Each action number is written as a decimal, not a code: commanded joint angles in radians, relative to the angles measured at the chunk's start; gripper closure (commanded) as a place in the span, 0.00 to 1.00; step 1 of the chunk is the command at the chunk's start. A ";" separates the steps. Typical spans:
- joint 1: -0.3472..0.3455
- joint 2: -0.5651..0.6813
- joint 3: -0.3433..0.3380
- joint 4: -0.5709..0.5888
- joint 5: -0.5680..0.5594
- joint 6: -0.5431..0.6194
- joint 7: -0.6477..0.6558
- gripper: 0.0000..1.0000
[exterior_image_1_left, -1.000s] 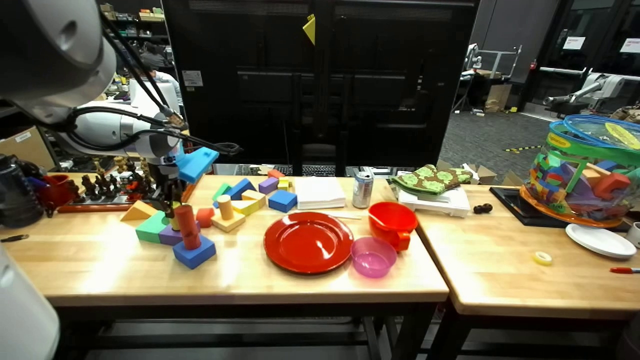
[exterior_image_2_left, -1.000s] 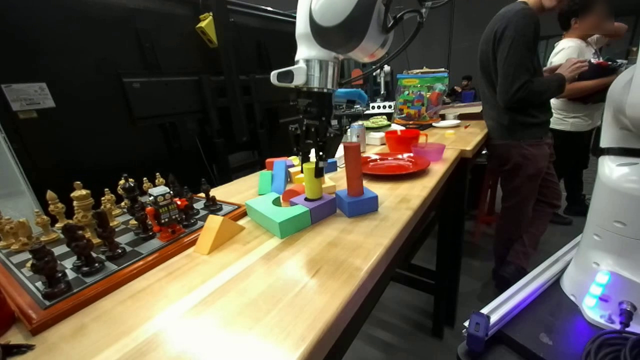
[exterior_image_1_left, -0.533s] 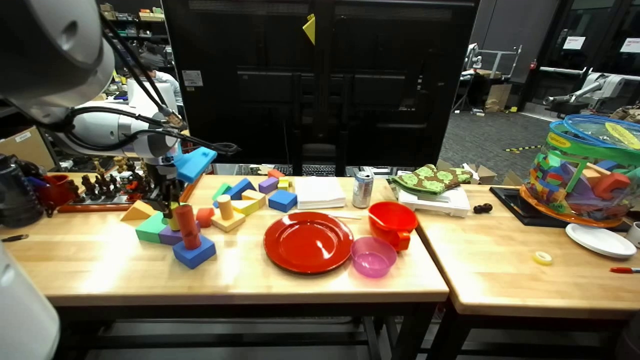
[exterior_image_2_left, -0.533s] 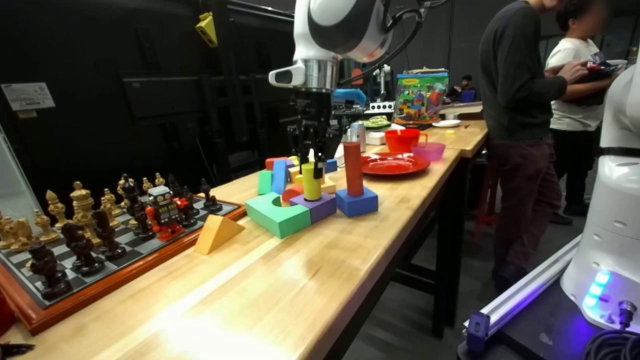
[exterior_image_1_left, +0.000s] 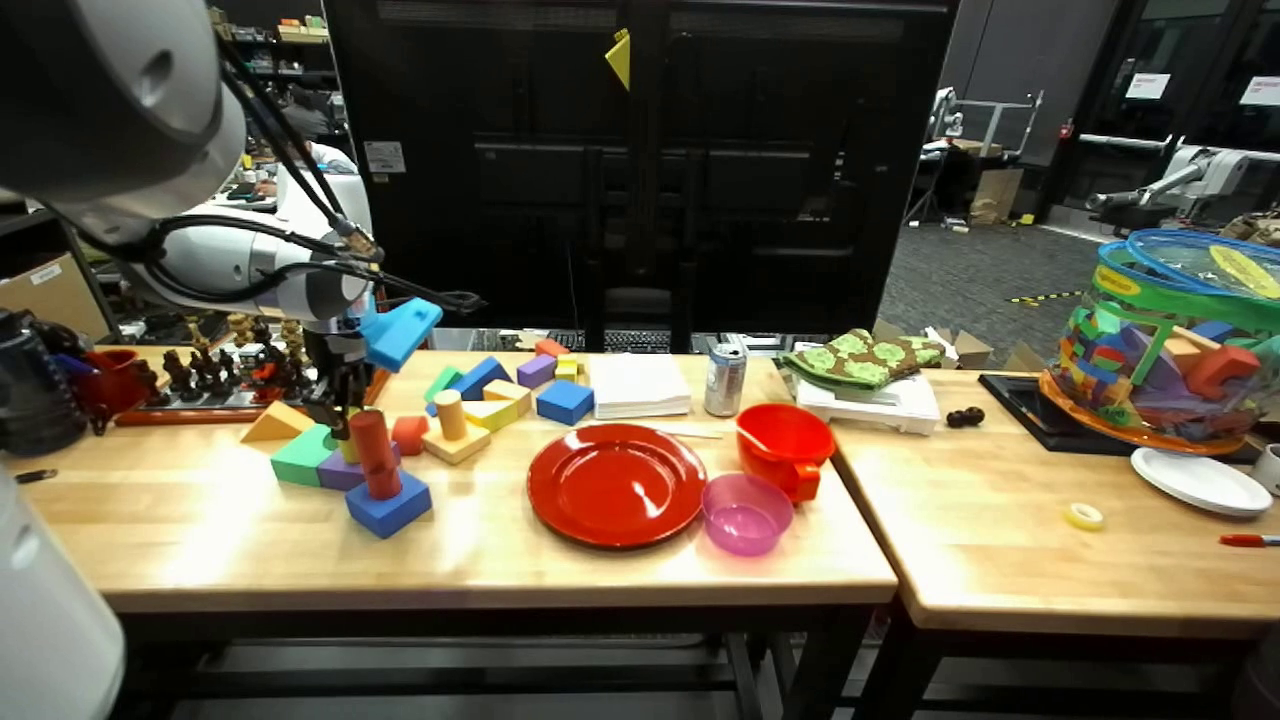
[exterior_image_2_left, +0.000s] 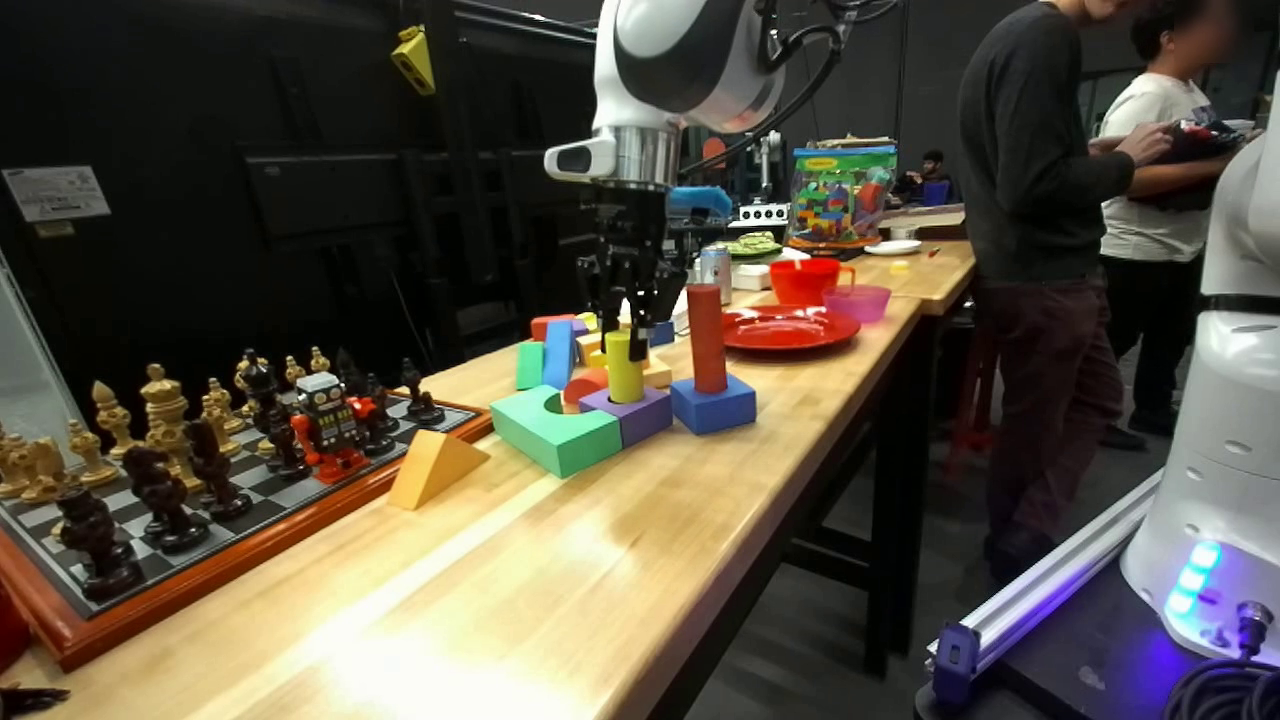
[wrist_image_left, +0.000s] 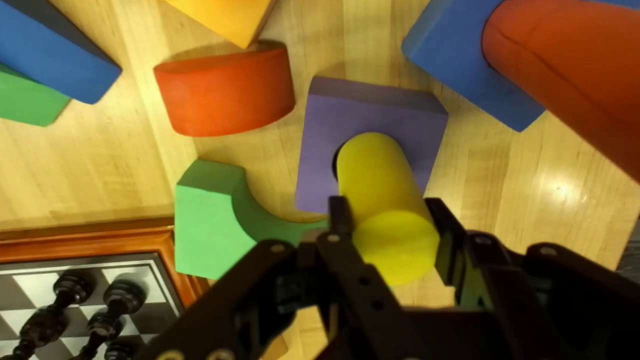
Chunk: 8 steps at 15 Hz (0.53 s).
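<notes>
In the wrist view my gripper (wrist_image_left: 387, 215) is shut on an upright yellow cylinder (wrist_image_left: 377, 175), one finger on each side of its upper end. The cylinder's lower end stands at the round hole of a purple block (wrist_image_left: 322, 135); a dark sliver of the hole shows beside it. How deep it sits is hidden. A green block with a curved cutout (exterior_image_2_left: 565, 440) lies against the purple block. Close on the other side is a blue block (exterior_image_2_left: 715, 408) with a tall red cylinder (exterior_image_2_left: 706, 340) standing in it. A red curved block (wrist_image_left: 227, 95) lies nearby.
A chessboard with pieces and a toy robot (exterior_image_2_left: 330, 425) borders the blocks, near an orange wedge (exterior_image_2_left: 437, 468). Farther along the table are a wooden peg in a base (exterior_image_1_left: 452, 415), a red plate (exterior_image_1_left: 617, 485), a pink bowl (exterior_image_1_left: 747, 515), a red cup (exterior_image_1_left: 785, 440) and a can (exterior_image_1_left: 726, 380).
My gripper has barely moved, with the yellow cylinder still in its grip. The cylinder's top now stands a bit lower over the purple block. The other blocks have stayed put.
</notes>
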<state>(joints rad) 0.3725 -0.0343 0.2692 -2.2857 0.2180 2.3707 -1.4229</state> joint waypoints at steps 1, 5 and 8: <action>-0.013 0.003 0.015 0.007 0.029 -0.007 -0.050 0.84; -0.010 0.003 0.020 0.011 0.019 -0.009 -0.054 0.84; -0.007 -0.001 0.028 0.002 0.014 -0.003 -0.047 0.84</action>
<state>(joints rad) 0.3717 -0.0335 0.2787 -2.2845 0.2214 2.3710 -1.4479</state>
